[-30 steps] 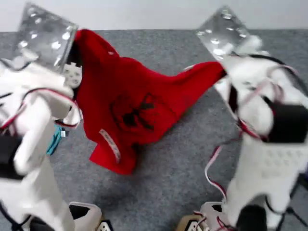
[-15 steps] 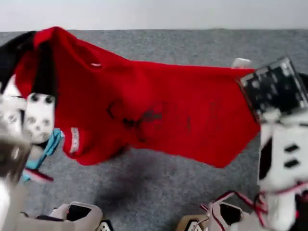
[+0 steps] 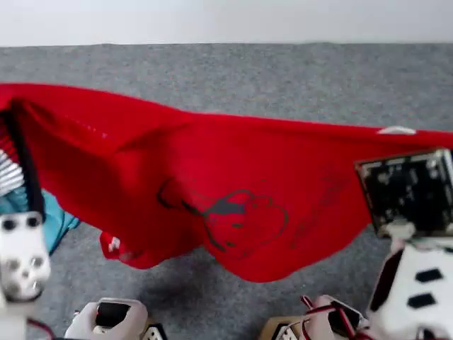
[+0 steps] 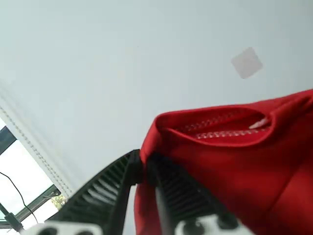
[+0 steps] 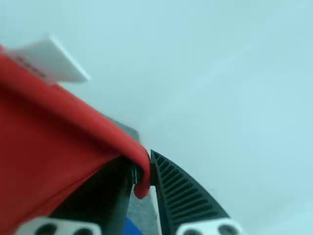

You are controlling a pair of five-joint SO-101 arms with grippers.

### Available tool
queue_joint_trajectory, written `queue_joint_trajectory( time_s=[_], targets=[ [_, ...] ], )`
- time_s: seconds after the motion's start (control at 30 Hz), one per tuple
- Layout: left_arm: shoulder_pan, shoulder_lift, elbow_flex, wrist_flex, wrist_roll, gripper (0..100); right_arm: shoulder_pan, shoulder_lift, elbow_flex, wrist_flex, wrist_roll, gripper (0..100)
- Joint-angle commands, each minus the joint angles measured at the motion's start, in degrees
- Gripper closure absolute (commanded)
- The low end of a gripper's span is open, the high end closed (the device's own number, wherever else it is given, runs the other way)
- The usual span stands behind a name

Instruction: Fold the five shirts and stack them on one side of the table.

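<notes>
shirt (image 3: 297, 177): red, with a dark line drawing on its front
label (image 5: 49, 61): white, on the shirt's edge
cloth (image 3: 60, 223): teal, beside the shirt
table (image 3: 248, 78): mottled grey, beyond the shirt
left gripper (image 4: 145, 160): black ribbed fingers
right gripper (image 5: 144, 169): black ribbed fingers

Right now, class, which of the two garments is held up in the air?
The red shirt, stretched between the left gripper and the right gripper, jaws shut on its edge. The teal garment lies low on the table.

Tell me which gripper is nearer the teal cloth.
Left. The left gripper holds the red shirt by the end nearer the teal cloth; the right gripper holds its far end.
</notes>
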Motion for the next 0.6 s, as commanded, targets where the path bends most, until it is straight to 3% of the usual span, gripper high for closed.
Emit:
queue_joint_trajectory(
  time_s=[0.0, 0.2, 0.4, 0.57],
  targets=[
    [-0.88, -3.52, -0.57, -0.26, -0.53, 100, 1.71, -1.71, -2.29, -0.66, 0.35, 98.7],
    [-0.88, -7.47, -0.66, -1.58, -8.09, 100, 1.71, -5.49, -2.20, -0.66, 0.26, 98.7],
    [-0.97, -9.49, -0.48, -8.62, -8.26, 100, 1.80, -7.52, -2.20, -0.57, 0.44, 98.7],
    [-0.97, -9.32, -0.31, -7.30, -8.26, 100, 1.80, -6.99, -2.02, 0.84, 0.53, 98.7]
  ],
)
